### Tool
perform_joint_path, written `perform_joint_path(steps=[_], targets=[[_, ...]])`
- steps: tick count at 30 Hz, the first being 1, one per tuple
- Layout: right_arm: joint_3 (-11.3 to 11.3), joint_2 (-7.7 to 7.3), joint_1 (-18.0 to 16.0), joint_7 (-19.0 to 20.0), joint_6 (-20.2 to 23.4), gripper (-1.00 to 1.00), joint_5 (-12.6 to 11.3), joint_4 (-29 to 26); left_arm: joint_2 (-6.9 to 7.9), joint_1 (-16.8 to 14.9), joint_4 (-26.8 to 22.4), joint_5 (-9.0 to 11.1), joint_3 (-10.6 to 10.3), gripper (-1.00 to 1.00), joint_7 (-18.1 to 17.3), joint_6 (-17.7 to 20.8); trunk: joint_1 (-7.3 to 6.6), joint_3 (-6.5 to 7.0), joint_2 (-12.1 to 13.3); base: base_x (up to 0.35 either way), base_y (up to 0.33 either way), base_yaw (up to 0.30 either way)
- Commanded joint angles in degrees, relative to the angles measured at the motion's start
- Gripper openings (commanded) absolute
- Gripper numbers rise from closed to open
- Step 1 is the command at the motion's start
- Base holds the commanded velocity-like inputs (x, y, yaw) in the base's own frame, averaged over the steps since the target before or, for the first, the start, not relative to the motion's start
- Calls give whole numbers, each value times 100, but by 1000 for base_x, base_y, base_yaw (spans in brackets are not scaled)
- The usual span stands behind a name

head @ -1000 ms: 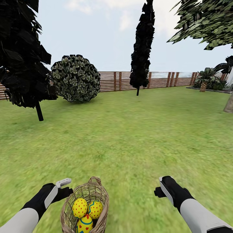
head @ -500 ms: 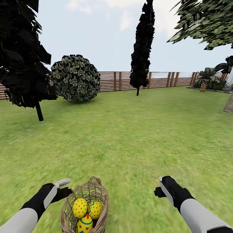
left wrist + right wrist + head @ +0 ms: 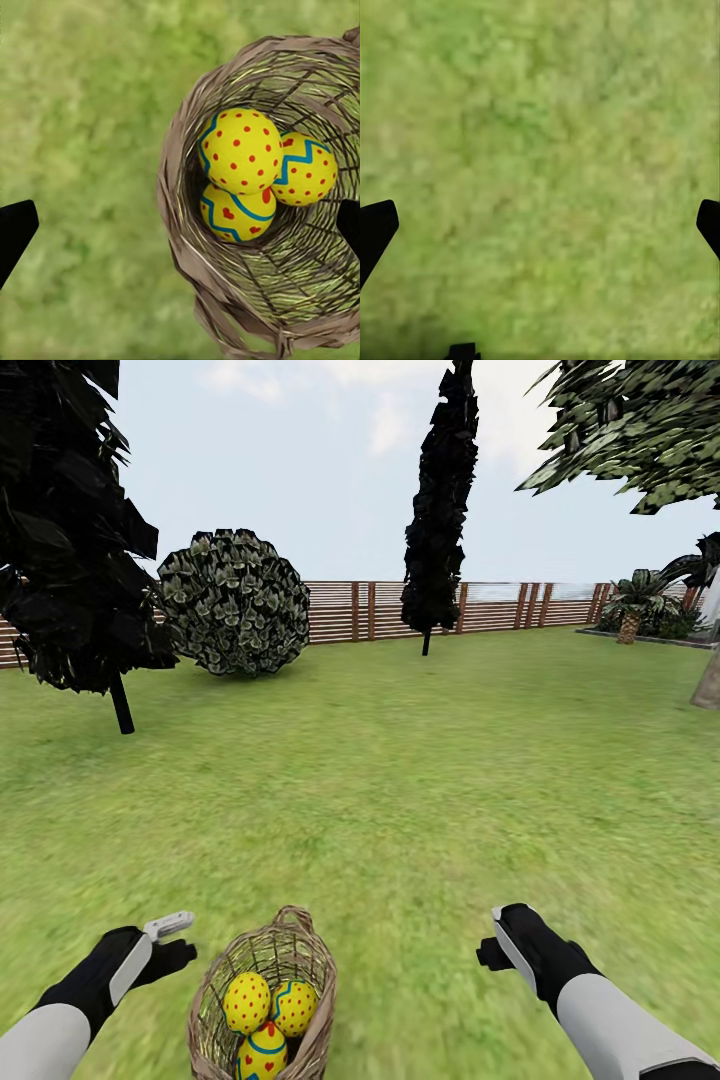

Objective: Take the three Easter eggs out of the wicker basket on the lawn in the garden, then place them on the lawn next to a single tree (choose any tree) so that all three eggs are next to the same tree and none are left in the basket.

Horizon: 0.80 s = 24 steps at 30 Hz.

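The wicker basket (image 3: 300, 965) stands on the lawn (image 3: 400, 790) at the bottom of the head view. Three yellow Easter eggs (image 3: 247, 1001) with red dots lie in it. In the left wrist view the eggs (image 3: 238, 150) are packed together inside the basket (image 3: 180, 247). My left gripper (image 3: 172, 952) hovers just left of the basket, open and holding nothing (image 3: 182, 229). My right gripper (image 3: 490, 952) hangs open over bare grass (image 3: 542, 225) to the basket's right. A tree with a grey-brown trunk (image 3: 708, 685) stands at the far right edge.
Dark cypresses stand at the left (image 3: 60, 530) and at the back centre (image 3: 440, 500). A round shrub (image 3: 235, 603) and a short palm (image 3: 632, 605) sit before the brown slatted fence (image 3: 500, 605). Open grass stretches between me and them.
My left gripper has drifted left and slightly down, away from the basket's rim. The right arm, basket and eggs have not moved.
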Motion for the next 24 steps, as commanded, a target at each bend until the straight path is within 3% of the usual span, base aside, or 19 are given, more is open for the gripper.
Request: perform_joint_path(steps=[1,24], targets=[[43,-7,-3,-44,25,100,-62,-9,2,-1,-12,63,8,100,47,31,0,-6,-3,0,0,0],[39,-8,-3,-44,25,100,-65,-17,-49,-1,-12,65,8,100,48,22,505,-419,-926,0,0,0]])
